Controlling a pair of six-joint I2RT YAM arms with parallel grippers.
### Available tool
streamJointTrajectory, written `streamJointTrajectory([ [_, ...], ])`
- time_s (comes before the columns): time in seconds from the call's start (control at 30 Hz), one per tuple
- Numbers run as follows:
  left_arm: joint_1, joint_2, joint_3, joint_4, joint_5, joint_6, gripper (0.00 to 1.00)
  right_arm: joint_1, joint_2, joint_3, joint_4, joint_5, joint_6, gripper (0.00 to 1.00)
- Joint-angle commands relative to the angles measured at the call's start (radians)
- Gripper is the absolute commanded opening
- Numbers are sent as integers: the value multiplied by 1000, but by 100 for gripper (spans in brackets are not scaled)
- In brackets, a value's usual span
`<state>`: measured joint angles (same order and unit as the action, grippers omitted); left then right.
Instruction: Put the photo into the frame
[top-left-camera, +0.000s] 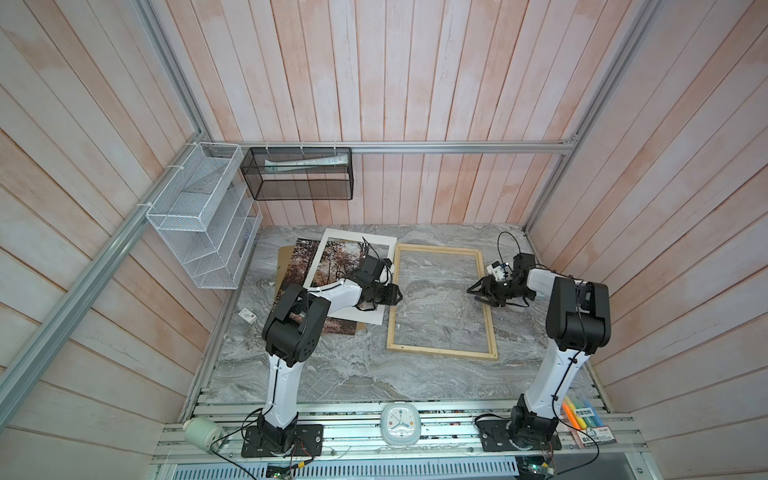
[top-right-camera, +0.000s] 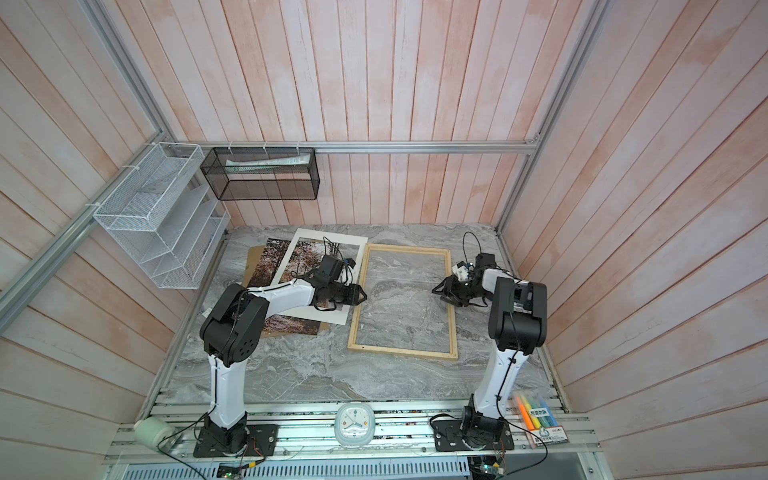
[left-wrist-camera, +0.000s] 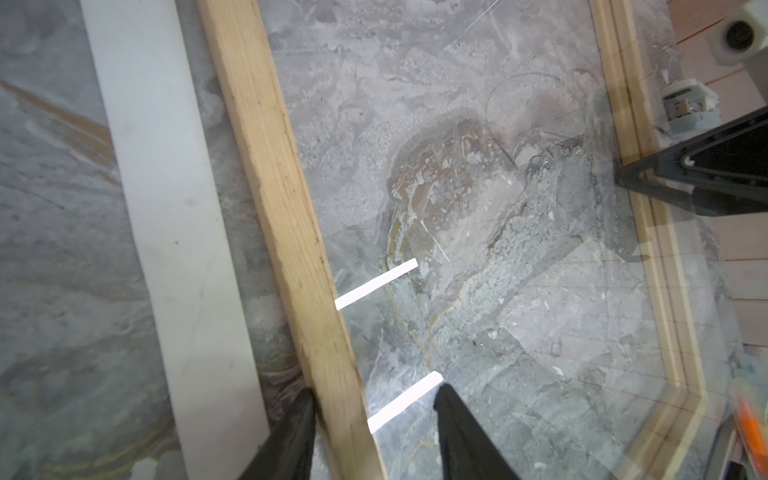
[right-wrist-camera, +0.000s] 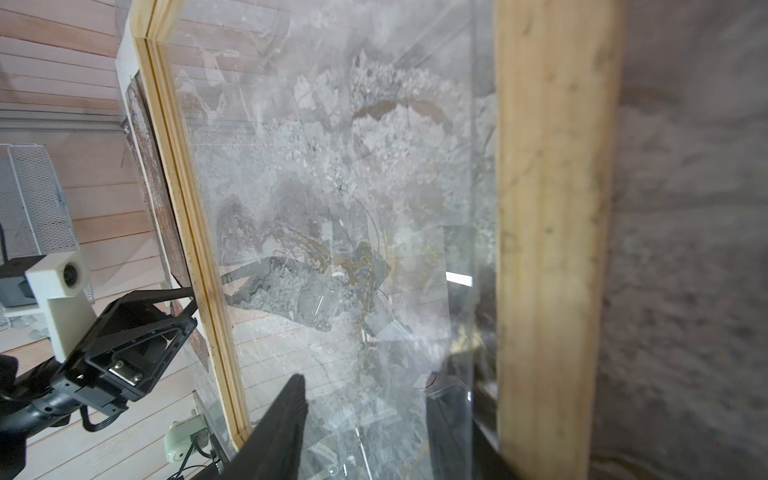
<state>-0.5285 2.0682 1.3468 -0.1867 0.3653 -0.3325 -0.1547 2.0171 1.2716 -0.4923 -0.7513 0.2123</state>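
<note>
Two pincers are at the frame (top-left-camera: 442, 351), one at each long side. The left pincer (top-left-camera: 398, 296) is spread across the rail on the photo side. In its wrist view one finger (left-wrist-camera: 291, 436) is right against the wood and its partner stands off over the pane, so nothing's pinched. The right pincer (top-left-camera: 473, 294) is spread too, with its tips just inside the opposite rail. I can't tell if it touches the clear pane, since that wrist view is mostly glare.

The photo (top-left-camera: 298, 259) is not in the frame. It lies flat on the bench (top-left-camera: 332, 374) left of the frame, with a brown board (top-left-camera: 284, 252) under it and a white mat (top-left-camera: 361, 239) skewed on top. That makes the mat the thing in the way. The left arm (top-left-camera: 291, 324) crosses the stack and hides its near corner.

Hard to make out:
- two white bars (left-wrist-camera: 376, 284) beside the rail, glare or tape, no idea
- a small white block (top-left-camera: 248, 316) on the bench by the left arm
- a pale packet inside the black basket (top-left-camera: 297, 174)

Count:
- one frame, one photo, one mat, one board
- two arms
- one white wire rack (top-left-camera: 199, 216) and that one basket on the wall rails
- one clock (top-left-camera: 401, 424) at the front edge
- one pack of highlighters (top-left-camera: 582, 417) at front right
</note>
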Motion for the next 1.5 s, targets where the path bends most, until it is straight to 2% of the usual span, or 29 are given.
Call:
streamJointTrajectory([
  [0.0, -8, 13, 28, -5, 2, 21, 49, 9, -21, 31, -58, 64, -20, 49],
  [0.43, -8, 16, 30, -10, -2, 26, 48, 21, -33, 66, -117, 189, -21, 50],
  [1.47, -11, 20, 36, -13, -6, 31, 46, 27, -79, 110, -168, 279, -21, 53],
])
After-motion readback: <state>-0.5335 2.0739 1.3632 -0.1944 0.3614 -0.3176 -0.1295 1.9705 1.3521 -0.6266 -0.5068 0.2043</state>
